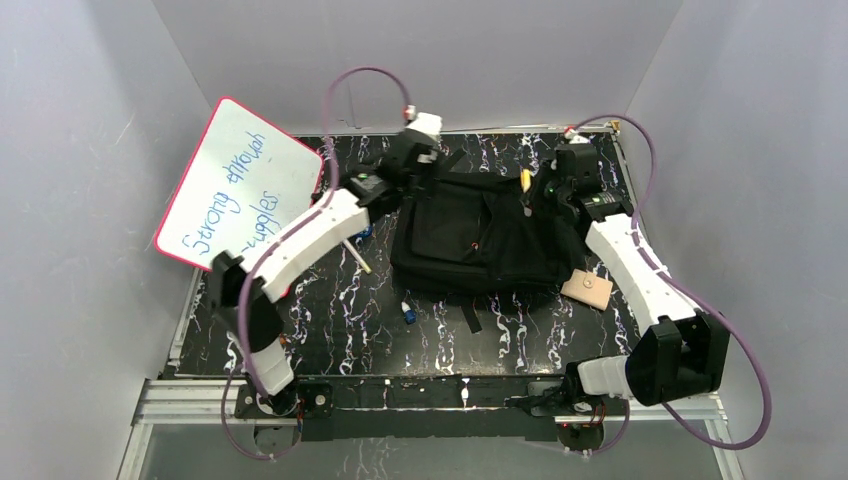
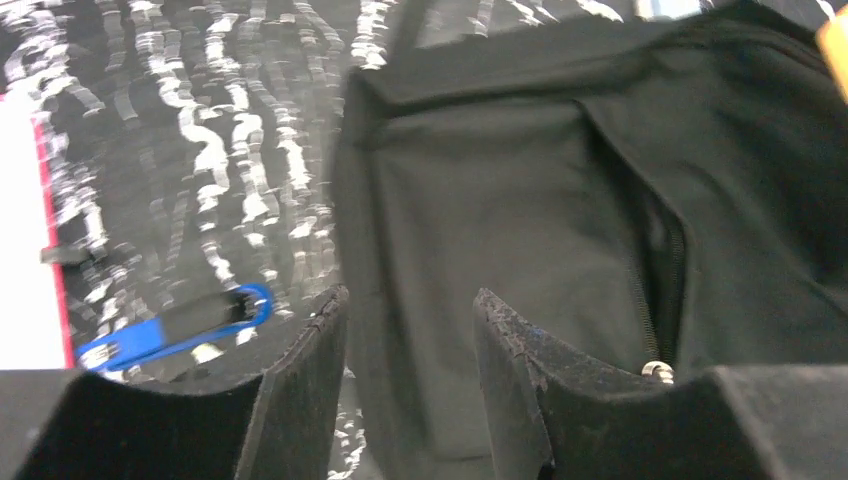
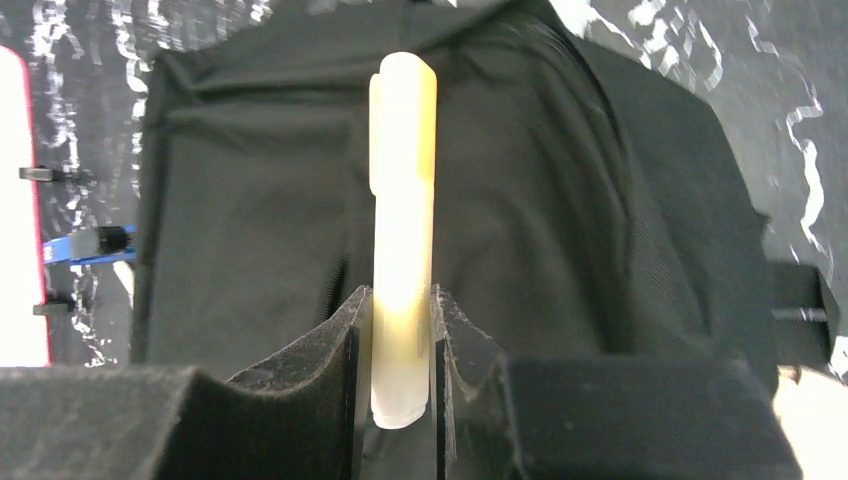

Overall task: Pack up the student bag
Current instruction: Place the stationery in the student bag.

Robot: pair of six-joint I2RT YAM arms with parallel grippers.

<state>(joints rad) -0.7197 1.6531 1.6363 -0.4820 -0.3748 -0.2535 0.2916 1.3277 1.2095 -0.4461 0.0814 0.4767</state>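
Observation:
The student bag (image 1: 470,240), a large black fabric backpack, lies flat in the middle of the table. My left gripper (image 1: 420,150) is at its far left corner. In the left wrist view the gripper (image 2: 410,310) is open, and the edge of the bag (image 2: 520,200) lies between its spread fingers. A zipper pull (image 2: 657,371) shows by the right finger. My right gripper (image 1: 545,192) is over the bag's far right part, shut on a pale yellow marker (image 1: 526,182). In the right wrist view the marker (image 3: 403,200) stands out of the gripper (image 3: 403,300) above the bag (image 3: 560,200).
A red-rimmed whiteboard (image 1: 240,185) with blue writing leans at the left. A pencil (image 1: 355,255), a small blue item (image 1: 408,313) and a tan pad (image 1: 587,289) lie on the table near the bag. A blue clip-like object (image 2: 170,335) lies left of the bag.

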